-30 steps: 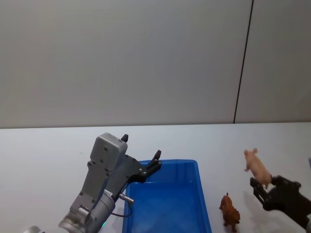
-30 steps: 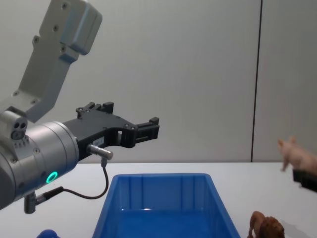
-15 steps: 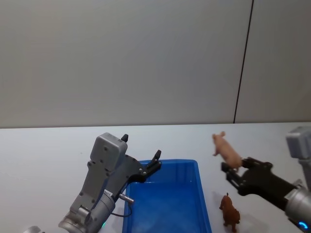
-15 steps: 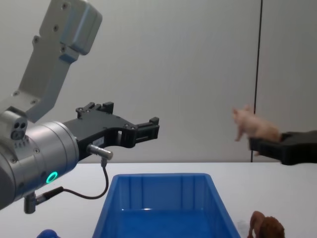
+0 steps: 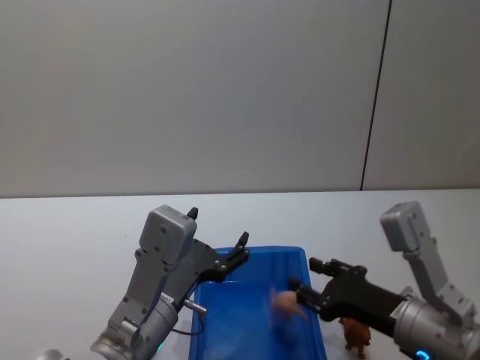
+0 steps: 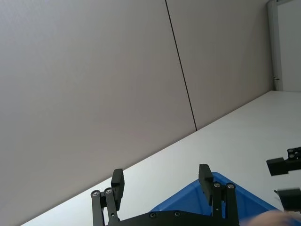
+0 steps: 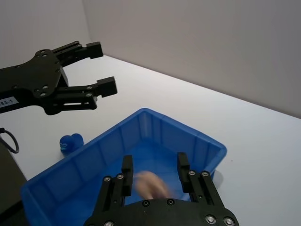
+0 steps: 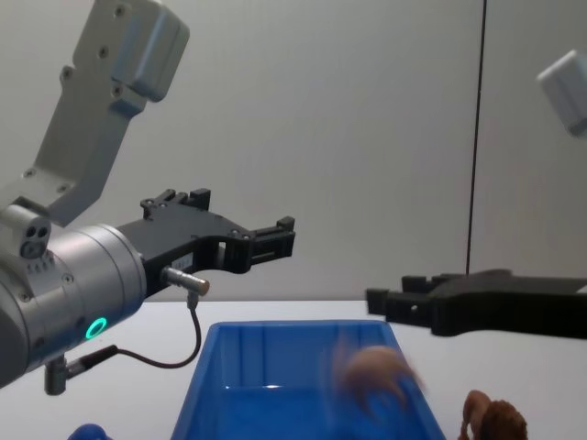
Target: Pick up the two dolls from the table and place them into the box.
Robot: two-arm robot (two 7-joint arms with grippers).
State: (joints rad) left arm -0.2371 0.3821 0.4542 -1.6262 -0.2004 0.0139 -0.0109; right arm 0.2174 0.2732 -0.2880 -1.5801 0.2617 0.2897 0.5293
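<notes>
Head view shows the pink pig [image 5: 287, 306] blurred over the blue box [image 5: 274, 250].

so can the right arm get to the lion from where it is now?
Probably yes. The right gripper is open over the box, the pig a blur below it, so it holds nothing. The lion stands on the table right of the box, beside that arm, nothing on it.

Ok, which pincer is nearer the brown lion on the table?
Right. The right pincer hovers over the right side of the blue box, just left of the brown lion; the left pincer hangs above the box's far left corner.
</notes>
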